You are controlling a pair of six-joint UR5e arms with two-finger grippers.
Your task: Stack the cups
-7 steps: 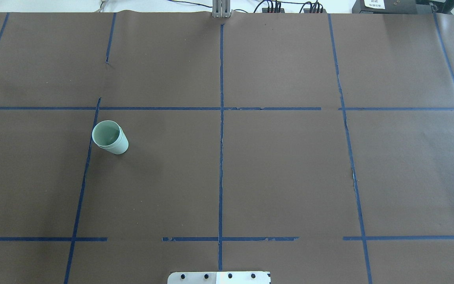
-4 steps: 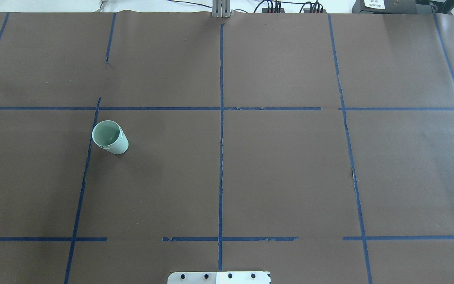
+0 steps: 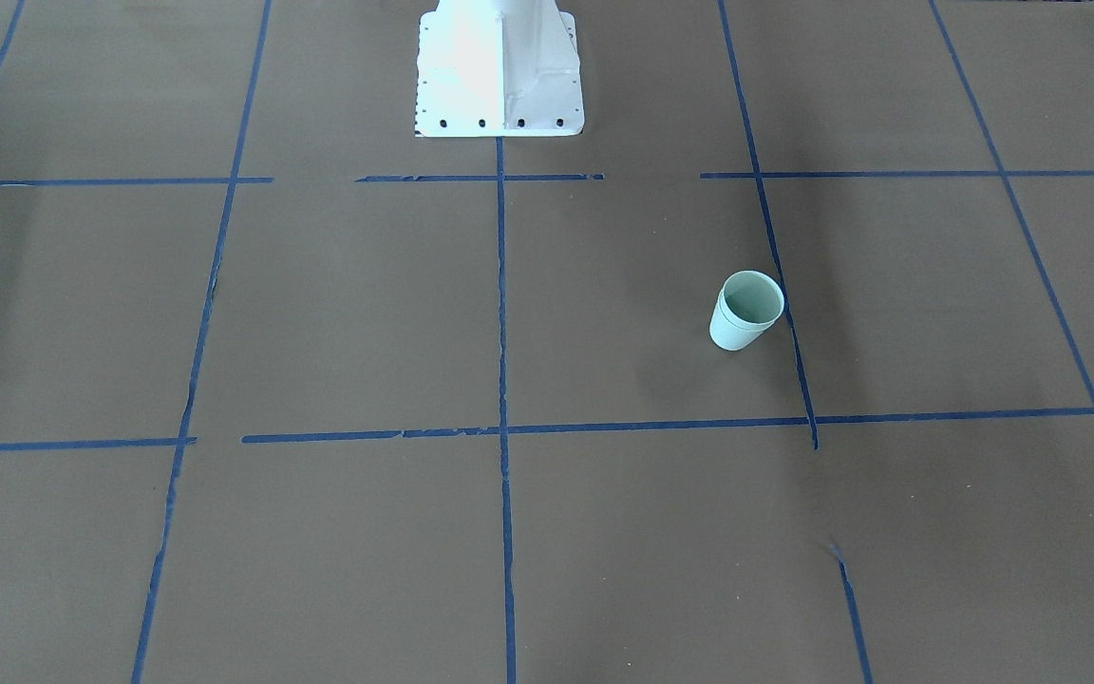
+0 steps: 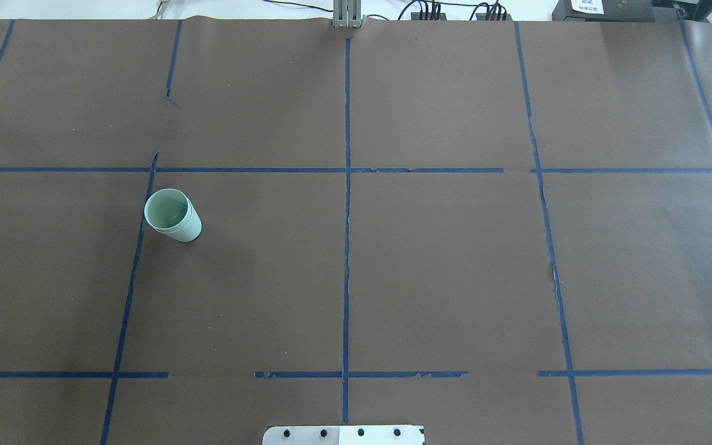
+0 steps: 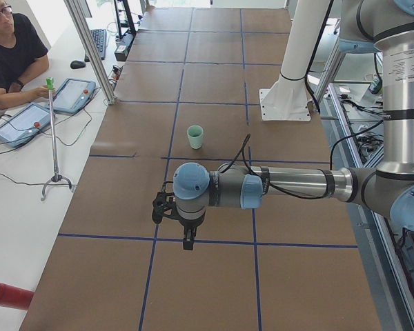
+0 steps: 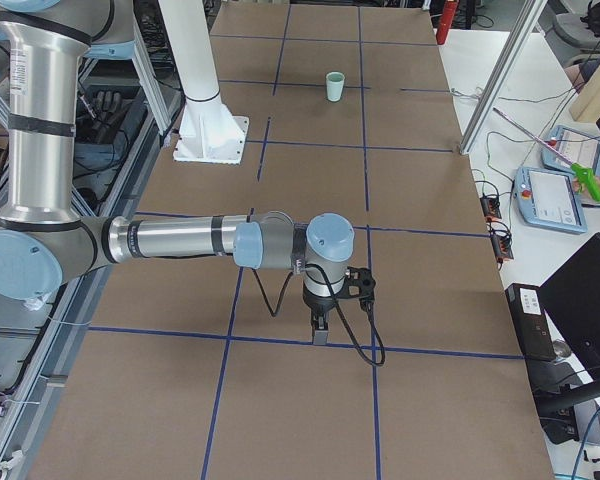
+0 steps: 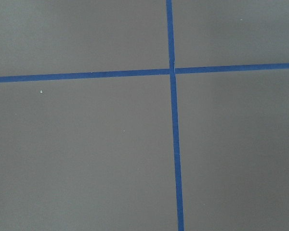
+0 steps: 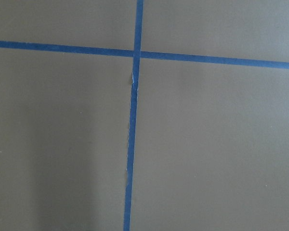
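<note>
Where a blue tape line (image 4: 113, 374) runs lengthwise down the robot's left half of the bench (image 4: 455, 278), the cups (image 4: 173, 217) stand just beside it. One is nested inside the other, so two rims show, the inner a little above the outer. The pale mint stack is upright: mouth up, narrow base on the paper, long axis vertical, with no lean that I can make out.

Both arms are well apart from it. The left end effector (image 5: 187, 241) hangs above the bench near the robot's left end and points down. The right end effector (image 6: 320, 333) does the same near the opposite end. Each shows only in a side view, so I cannot tell whether its fingers are apart or together. Each wrist camera looks straight down on a tape crossing.

Brown paper covers the bench, with blue tape marking a grid that is torn in places. A white base plate (image 3: 499, 95) is bolted at the robot's edge. Cables and power strips (image 4: 455, 11) lie beyond the far edge. An operator (image 5: 10, 48) in a black shirt sits at a white side table with tablet-like controllers (image 5: 74, 94).
</note>
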